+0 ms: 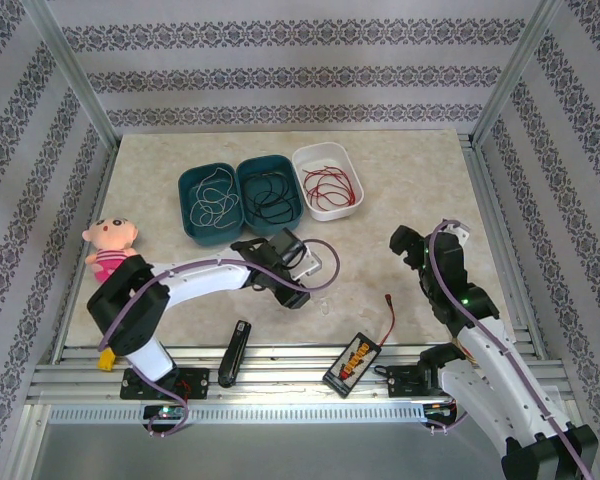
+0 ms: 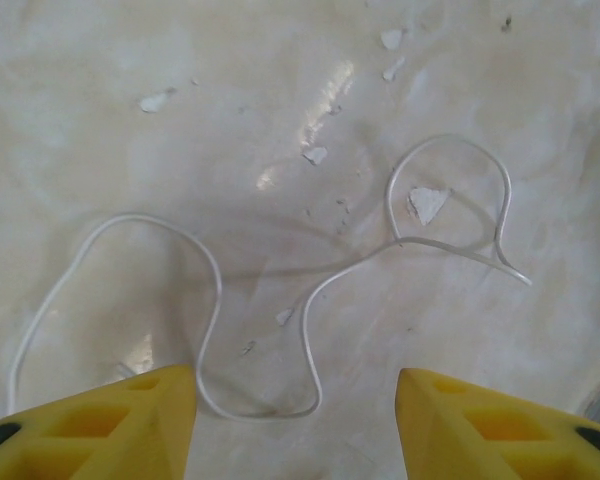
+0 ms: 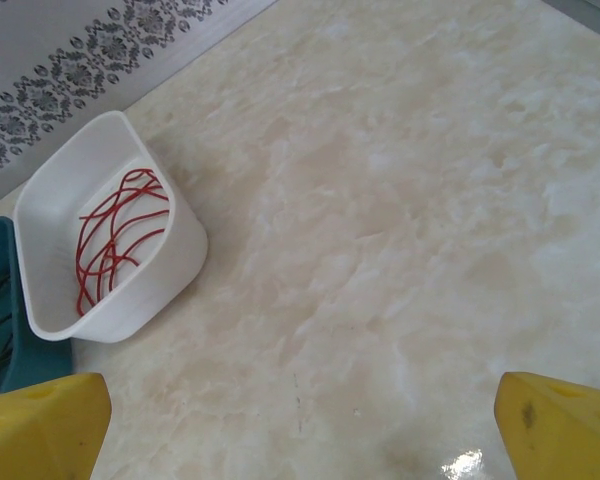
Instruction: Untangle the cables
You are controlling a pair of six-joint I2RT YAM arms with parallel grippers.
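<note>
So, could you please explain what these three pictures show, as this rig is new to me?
Two robot arms are bolted to a table. The top picture looks down on both, the left arm and the right arm. The other two come from a camera on each wrist; the yellow wedges are that arm's jaws, open and holding nothing. Three bins stand on the table: one teal bin with a whitish wire, another teal bin with a black wire, a white bin with a red wire. The left wrist camera sees a thin white wire loose on the table.
</note>
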